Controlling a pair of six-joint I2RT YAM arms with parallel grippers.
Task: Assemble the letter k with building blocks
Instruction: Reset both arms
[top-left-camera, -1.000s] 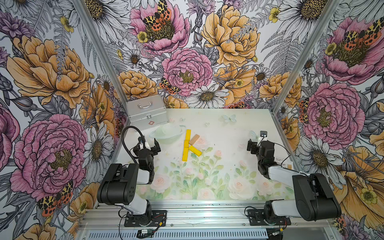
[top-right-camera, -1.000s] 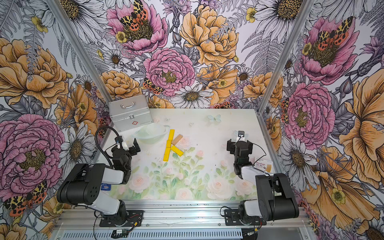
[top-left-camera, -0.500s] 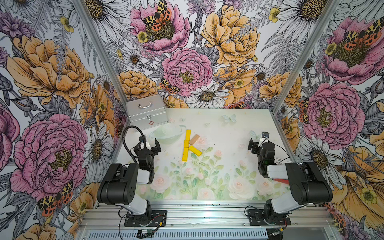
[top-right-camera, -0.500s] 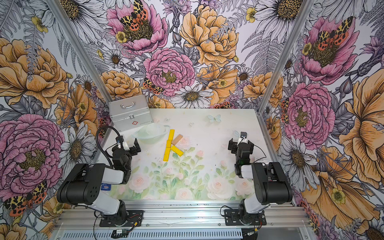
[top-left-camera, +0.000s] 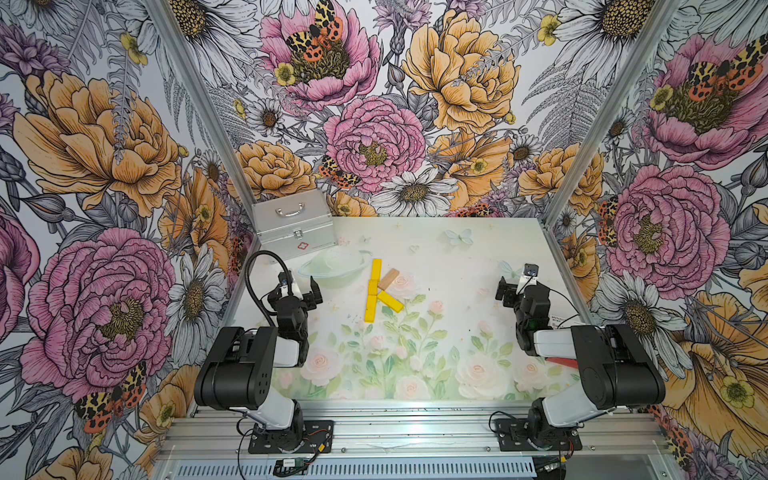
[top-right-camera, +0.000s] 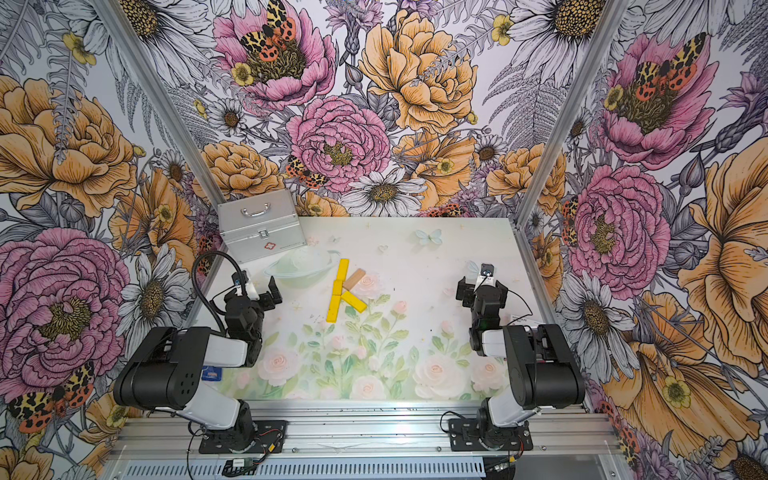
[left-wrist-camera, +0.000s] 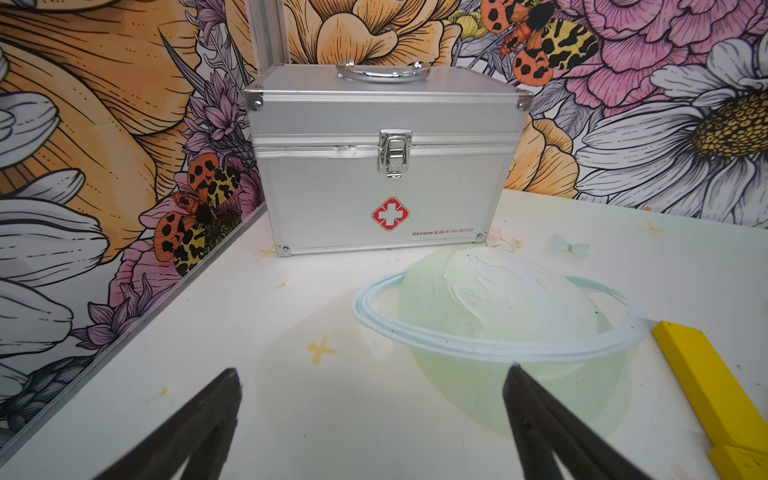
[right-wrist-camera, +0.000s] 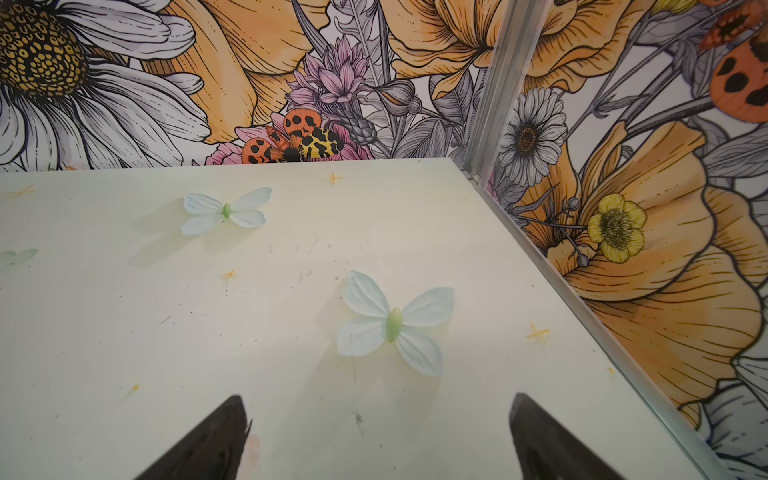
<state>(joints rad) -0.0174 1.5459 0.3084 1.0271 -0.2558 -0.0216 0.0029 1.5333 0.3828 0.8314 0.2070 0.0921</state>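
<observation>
Both arms sit folded by the front rail. The left hand (top-left-camera: 296, 293) is spread wide and empty, low over the surface (top-left-camera: 449, 266) and near the figure. The right hand (top-left-camera: 518, 289), also wide and empty, is well apart from it. Between them, mid-surface, the letter k (top-left-camera: 376, 293) lies flat. It has a yellow stem (top-left-camera: 372, 286), a tan block (top-left-camera: 388, 277) as the upper arm and a yellow block (top-left-camera: 390, 301) as the lower. The figure looks finished, so I judge the step to be parking. Any move should go up and away from the loose pieces, since a brush would skew them. A silver case (top-left-camera: 293, 222) stands in the far corner.
</observation>
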